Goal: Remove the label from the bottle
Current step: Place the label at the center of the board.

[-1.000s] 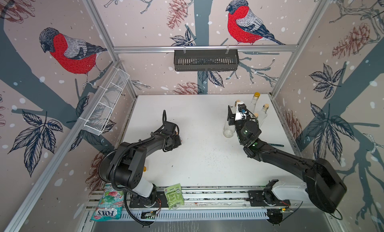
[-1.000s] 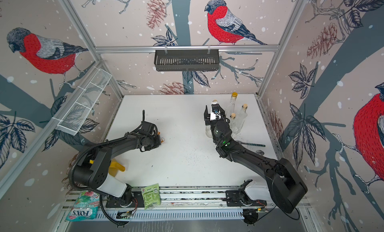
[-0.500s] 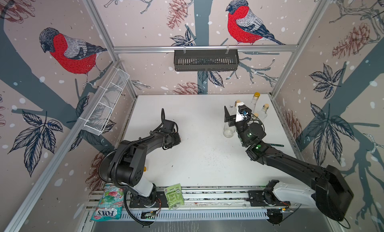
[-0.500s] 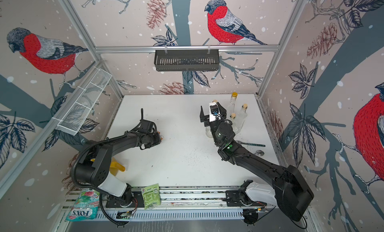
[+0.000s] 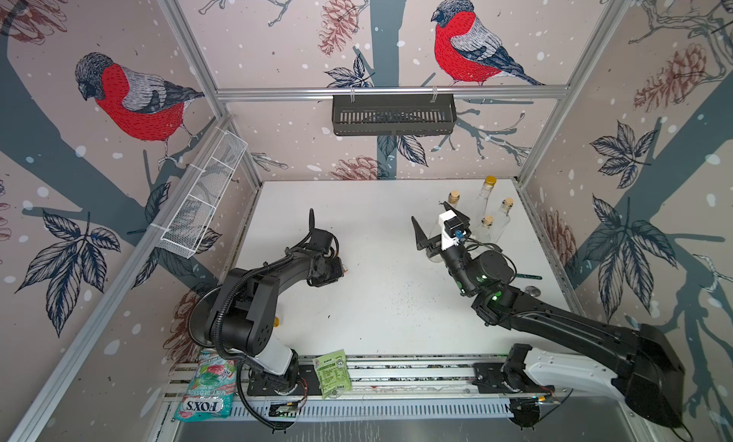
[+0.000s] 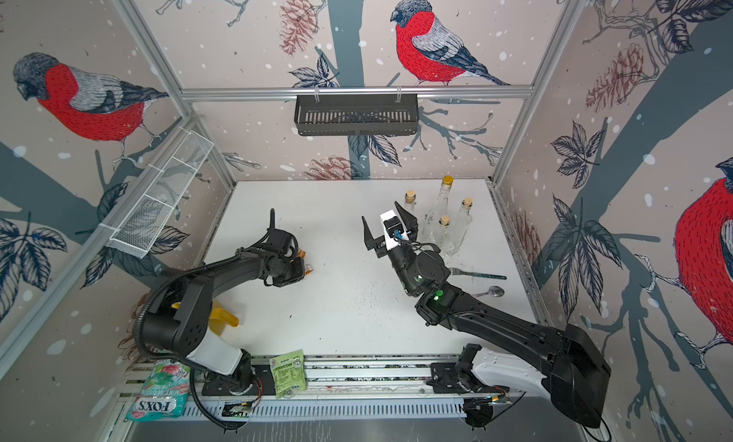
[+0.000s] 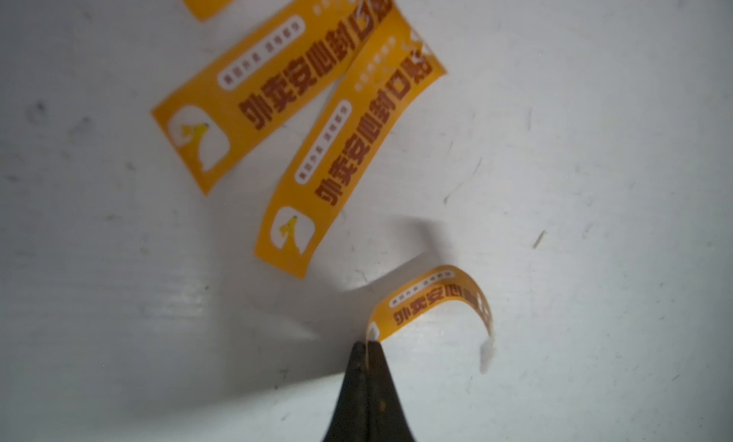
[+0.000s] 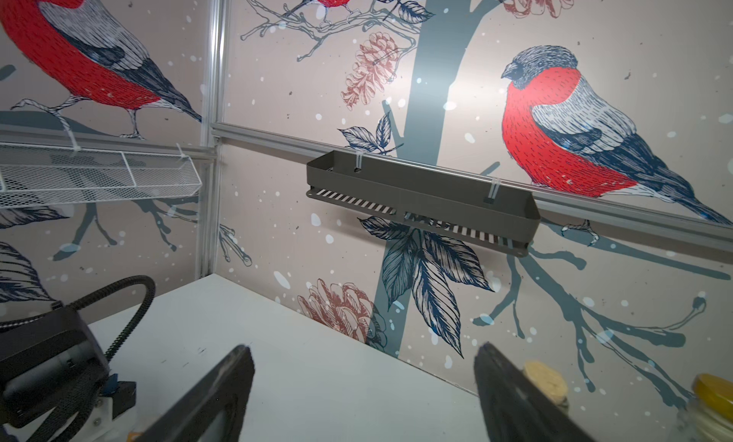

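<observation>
My left gripper point(image 7: 367, 345) is shut on one end of a curled orange label point(image 7: 436, 297), low over the white table point(image 7: 595, 182). In both top views this gripper point(image 5: 340, 268) point(image 6: 305, 267) sits left of centre. Three more orange labels point(image 7: 258, 91) point(image 7: 345, 150) lie flat close by. My right gripper point(image 5: 436, 222) point(image 8: 364, 349) is raised, open and holding nothing. A clear bottle point(image 5: 433, 257) stands under it, mostly hidden. Several clear corked bottles point(image 5: 505, 216) point(image 6: 462, 222) stand just behind it, none showing a label.
A fork point(image 6: 476, 274) and a spoon point(image 6: 492, 291) lie right of the right arm. A yellow pot point(image 6: 222, 319) sits by the left arm's base. A green packet point(image 5: 331, 372) and a mint bag point(image 5: 208, 392) lie on the front rail. A black basket point(image 5: 392, 115) and a white mesh basket point(image 5: 202, 198) hang on the walls.
My right gripper's jaws have spread wider, and it has lifted away from the bottle under it. My left gripper has shifted only slightly over the table.
</observation>
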You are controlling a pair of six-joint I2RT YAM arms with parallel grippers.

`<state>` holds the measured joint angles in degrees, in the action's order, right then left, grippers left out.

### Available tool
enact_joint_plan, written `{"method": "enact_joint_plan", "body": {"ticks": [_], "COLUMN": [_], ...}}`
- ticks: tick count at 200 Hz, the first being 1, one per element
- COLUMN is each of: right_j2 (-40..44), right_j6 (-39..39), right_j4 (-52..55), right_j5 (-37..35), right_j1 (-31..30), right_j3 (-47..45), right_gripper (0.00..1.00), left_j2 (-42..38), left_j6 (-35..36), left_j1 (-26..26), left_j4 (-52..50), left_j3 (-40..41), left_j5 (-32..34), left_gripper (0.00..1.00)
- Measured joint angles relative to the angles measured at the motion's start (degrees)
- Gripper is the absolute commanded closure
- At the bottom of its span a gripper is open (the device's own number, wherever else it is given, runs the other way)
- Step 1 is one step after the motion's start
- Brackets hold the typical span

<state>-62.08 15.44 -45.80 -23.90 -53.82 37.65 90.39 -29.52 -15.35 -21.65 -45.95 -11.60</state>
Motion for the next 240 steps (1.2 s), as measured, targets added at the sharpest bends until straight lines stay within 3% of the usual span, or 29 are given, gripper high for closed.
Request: {"method": "enact_joint_plan", "body": {"ticks": [55,140,163,191,240], "right_j2": [0.55,8.63,10.29,11.47,13.03], "right_j6": [-0.13,-1.86,-2.14,-2.47,-3.28], "right_j4": [0.66,0.68,0.66,0.66,0.66], "right_j5": [0.96,0.87,0.83,0.55,-0.22], "right_j1": [-4.59,-9.14,-10.01,-11.15,-12.66], "right_j3": [-2.89,-9.68,-11.23,-12.44,-13.88], "right_gripper": [0.12,0.12,0.12,0.11,0.11], "left_j2": [3.04,16.04,18.43,20.59,23.04], "left_j6": [2.75,2.47,2.54,2.54,2.54], "left_j1": [0.00,0.55,0.50,0.50,0.24], "left_j4": [-11.96,-27.06,-30.29,-34.14,-39.52], "left_j3": [-8.00,-21.70,-24.55,-27.15,-29.22], "left_j5": [-1.55,6.71,8.44,11.74,19.34], "left_gripper": [1.00,0.99,0.94,0.80,0.70]}}
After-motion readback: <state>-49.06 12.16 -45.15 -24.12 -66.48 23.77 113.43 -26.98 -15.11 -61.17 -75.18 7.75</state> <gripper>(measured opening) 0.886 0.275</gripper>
